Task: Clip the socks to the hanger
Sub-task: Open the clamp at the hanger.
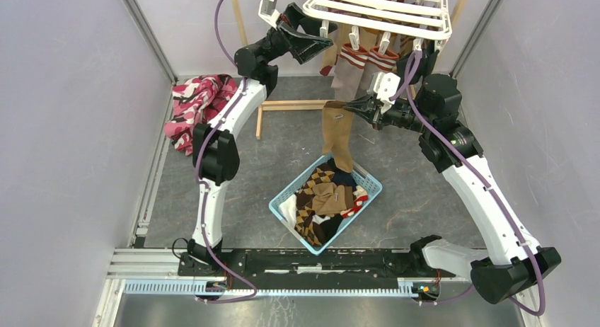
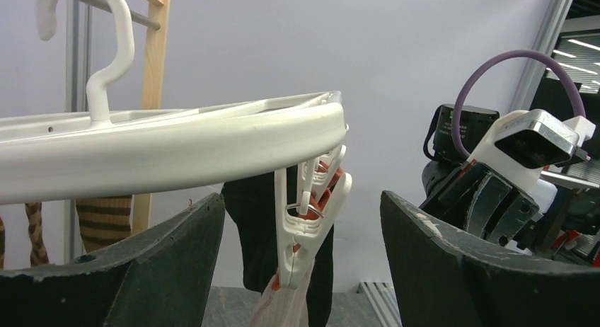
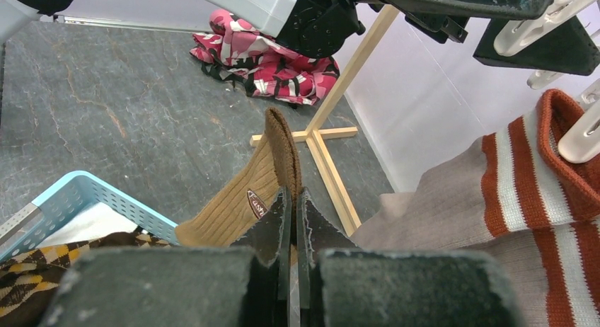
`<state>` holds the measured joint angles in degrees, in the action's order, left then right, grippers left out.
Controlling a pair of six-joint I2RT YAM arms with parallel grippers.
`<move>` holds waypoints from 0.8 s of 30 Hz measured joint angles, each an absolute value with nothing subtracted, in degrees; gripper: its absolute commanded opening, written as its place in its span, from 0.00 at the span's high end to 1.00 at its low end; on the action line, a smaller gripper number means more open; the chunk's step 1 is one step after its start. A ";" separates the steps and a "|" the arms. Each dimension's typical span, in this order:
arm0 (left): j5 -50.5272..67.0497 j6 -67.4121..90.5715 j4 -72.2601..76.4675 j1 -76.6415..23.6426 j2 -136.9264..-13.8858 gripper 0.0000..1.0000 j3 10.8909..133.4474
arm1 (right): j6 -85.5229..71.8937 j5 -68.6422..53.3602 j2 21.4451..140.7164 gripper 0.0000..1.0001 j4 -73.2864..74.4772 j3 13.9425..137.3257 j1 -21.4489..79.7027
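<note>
The white hanger [image 1: 382, 12] hangs at the back, its rim [image 2: 177, 146] close over my left gripper. Two grey socks with red-white striped cuffs [image 1: 357, 61] are clipped under it. My left gripper [image 1: 311, 40] is open, its fingers [image 2: 141, 270] on either side of an empty white clip [image 2: 311, 235], and they do not touch the clip. My right gripper [image 1: 348, 109] is shut on the cuff of a tan sock [image 1: 338, 139], which dangles down to the basket. In the right wrist view the jaws [image 3: 291, 196] pinch that tan sock [image 3: 233, 199] beside a striped cuff [image 3: 509, 192].
A light blue mesh basket [image 1: 294, 230] with several socks sits on the grey floor between the arms. A pink, red and black cloth [image 1: 198, 100] lies at the left. A thin wooden stand [image 1: 290, 106] holds up the hanger. A black sock [image 2: 255, 228] hangs behind the clip.
</note>
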<state>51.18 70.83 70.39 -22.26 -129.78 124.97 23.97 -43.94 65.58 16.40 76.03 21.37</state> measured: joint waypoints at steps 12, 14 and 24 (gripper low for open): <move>49.56 70.89 70.22 -22.26 -129.82 0.20 126.72 | 24.14 -44.07 65.52 1.00 16.40 76.03 21.37; 49.43 70.91 70.83 -22.26 -129.82 0.22 126.85 | 24.14 -44.10 65.52 1.00 16.40 76.03 21.37; 48.03 71.40 72.82 -22.26 -130.15 0.54 126.91 | 24.14 -44.12 65.52 1.00 16.40 76.03 21.37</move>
<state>48.03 71.40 72.82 -22.26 -130.15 126.91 24.14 -44.12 65.52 16.40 76.03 21.37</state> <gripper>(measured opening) 0.593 0.015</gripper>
